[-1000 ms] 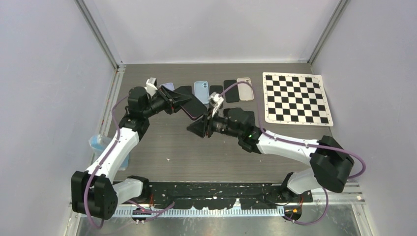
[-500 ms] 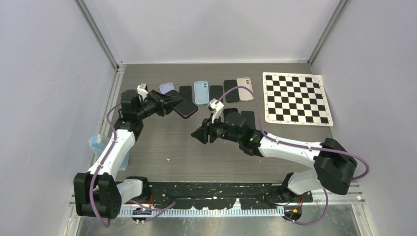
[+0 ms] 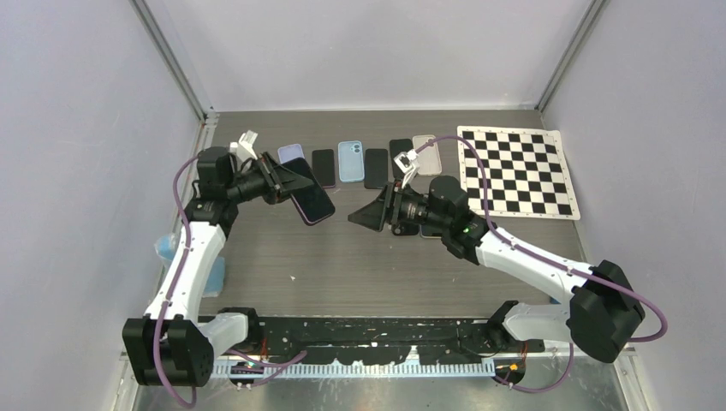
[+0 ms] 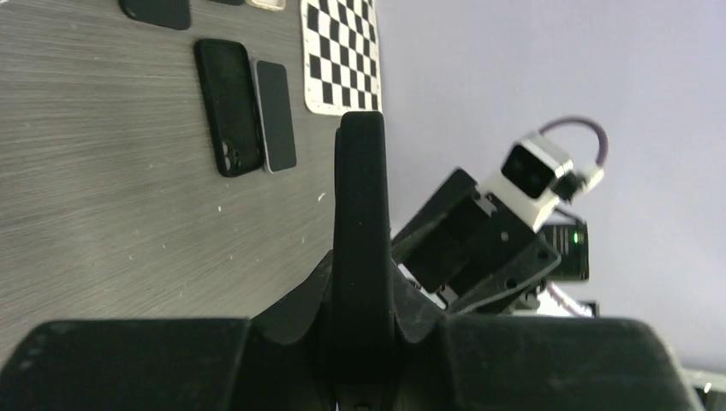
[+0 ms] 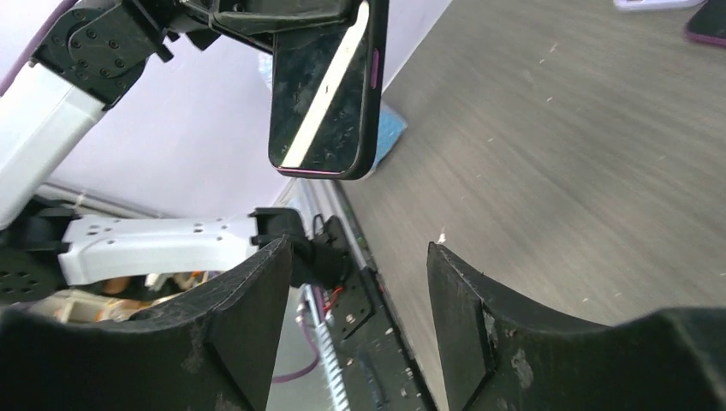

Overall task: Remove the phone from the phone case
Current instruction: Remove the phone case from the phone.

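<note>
The phone [image 3: 310,200] is dark-screened with a purple side button and lower edge, and it hangs tilted above the table's left middle. I cannot tell the phone case apart from the phone. My left gripper [image 3: 285,179] is shut on its upper end. In the left wrist view the phone [image 4: 361,197] stands edge-on between the jaws of the left gripper [image 4: 361,287]. My right gripper [image 3: 363,217] is open and empty, a short way right of the phone and pointing at it. The right wrist view has the phone [image 5: 330,94] above the spread right gripper [image 5: 358,250].
Several phones and cases lie in a row at the back: lilac [image 3: 292,152], blue [image 3: 351,161], black [image 3: 376,168], beige [image 3: 425,154]. A checkerboard mat [image 3: 516,171] fills the back right. Two dark phones [image 4: 229,107] lie under the right arm. A blue object [image 3: 171,248] sits at the left edge.
The left arm has pulled the phone back to the left. The right gripper has drawn away to the right and its jaws have opened wider, so the gap between the grippers has grown.
</note>
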